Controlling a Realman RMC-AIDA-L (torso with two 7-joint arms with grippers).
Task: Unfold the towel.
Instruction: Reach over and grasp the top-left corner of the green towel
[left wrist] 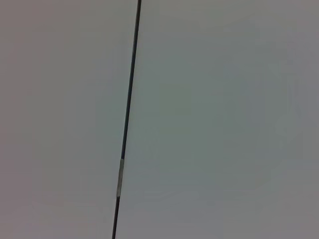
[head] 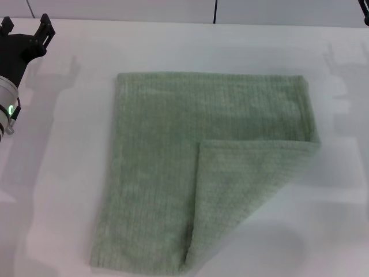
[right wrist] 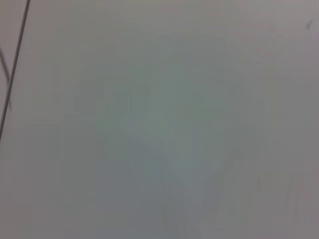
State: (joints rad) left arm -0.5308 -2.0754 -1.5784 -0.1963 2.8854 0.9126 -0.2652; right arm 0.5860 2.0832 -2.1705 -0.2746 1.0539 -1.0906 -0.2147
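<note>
The pale sage-green towel lies flat in the middle of the white table. Its near right part is folded back over itself as a large flap, with the fold edge running from the right side down to the near edge. My left gripper is at the far left of the table, well clear of the towel, open and empty, fingers pointing away from me. My right gripper is only just in view, its tip showing at the far right corner. Neither wrist view shows the towel.
The table's far edge meets a pale wall with a dark vertical seam. The left wrist view shows only a plain grey surface with a thin dark line. The right wrist view shows a similar grey surface.
</note>
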